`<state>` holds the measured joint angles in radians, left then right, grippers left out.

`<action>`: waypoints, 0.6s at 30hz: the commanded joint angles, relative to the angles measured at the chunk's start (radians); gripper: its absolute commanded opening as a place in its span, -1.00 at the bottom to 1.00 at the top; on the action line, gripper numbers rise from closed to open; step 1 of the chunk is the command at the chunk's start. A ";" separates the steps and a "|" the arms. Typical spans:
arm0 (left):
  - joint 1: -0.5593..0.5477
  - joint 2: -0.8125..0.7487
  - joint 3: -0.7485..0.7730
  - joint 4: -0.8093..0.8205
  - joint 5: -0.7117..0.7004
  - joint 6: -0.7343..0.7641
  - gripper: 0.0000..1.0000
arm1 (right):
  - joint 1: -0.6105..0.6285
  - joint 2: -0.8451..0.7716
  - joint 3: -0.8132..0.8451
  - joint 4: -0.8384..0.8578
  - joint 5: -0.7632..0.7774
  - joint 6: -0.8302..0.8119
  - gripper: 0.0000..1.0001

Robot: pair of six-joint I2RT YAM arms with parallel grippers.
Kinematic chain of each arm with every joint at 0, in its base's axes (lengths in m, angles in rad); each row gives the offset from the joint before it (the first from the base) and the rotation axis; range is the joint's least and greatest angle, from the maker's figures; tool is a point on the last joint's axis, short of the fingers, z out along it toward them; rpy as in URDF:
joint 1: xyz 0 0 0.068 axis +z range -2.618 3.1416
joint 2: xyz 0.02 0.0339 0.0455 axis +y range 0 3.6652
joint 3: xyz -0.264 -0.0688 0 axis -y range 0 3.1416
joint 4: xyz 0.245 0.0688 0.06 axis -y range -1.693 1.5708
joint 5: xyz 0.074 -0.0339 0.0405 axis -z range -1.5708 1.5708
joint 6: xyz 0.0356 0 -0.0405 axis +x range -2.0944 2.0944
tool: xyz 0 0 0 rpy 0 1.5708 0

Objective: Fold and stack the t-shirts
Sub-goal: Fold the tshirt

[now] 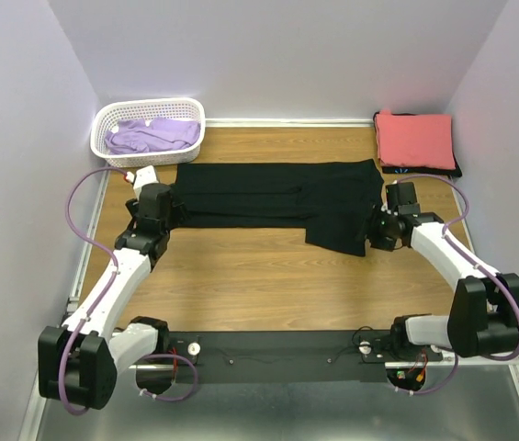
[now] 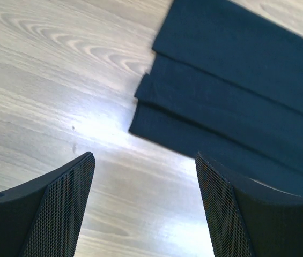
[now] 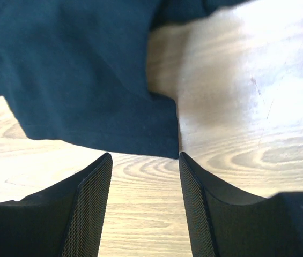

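The black t-shirt [image 1: 277, 191] lies flat across the middle of the table, folded lengthwise into a long band, with a flap hanging toward the front at its right end. My left gripper [image 1: 162, 206] hovers at the band's left end, open and empty. The left wrist view shows the layered edges of the black t-shirt [image 2: 237, 91] just beyond the left gripper [image 2: 145, 160]. My right gripper [image 1: 379, 226] is at the right end, open and empty. In the right wrist view the black t-shirt's [image 3: 87, 69] corner lies just ahead of the right gripper [image 3: 145, 159].
A white lattice basket [image 1: 110, 118] at the back left holds the lavender t-shirt [image 1: 153, 135]. At the back right a folded coral-red t-shirt [image 1: 413, 138] rests on a dark one [image 1: 424, 171]. Walls close in on the left, back and right.
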<state>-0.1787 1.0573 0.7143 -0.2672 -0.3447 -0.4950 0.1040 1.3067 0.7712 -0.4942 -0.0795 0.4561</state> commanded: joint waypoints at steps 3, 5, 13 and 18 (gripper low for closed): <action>-0.042 -0.013 -0.024 0.049 -0.076 0.026 0.68 | 0.008 -0.003 -0.030 -0.009 0.006 0.035 0.18; -0.044 0.016 -0.010 0.045 -0.080 0.027 0.68 | 0.010 0.015 -0.038 -0.007 0.014 0.044 0.18; -0.044 0.027 -0.001 0.049 -0.093 0.024 0.68 | 0.013 0.088 -0.059 0.020 0.011 0.055 0.16; -0.044 0.035 0.004 0.049 -0.088 0.024 0.68 | 0.016 0.111 -0.082 0.048 -0.014 0.065 0.11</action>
<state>-0.2184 1.0904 0.6964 -0.2398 -0.3939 -0.4759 0.1116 1.3972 0.7132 -0.4820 -0.0792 0.4995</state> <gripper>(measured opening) 0.837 0.572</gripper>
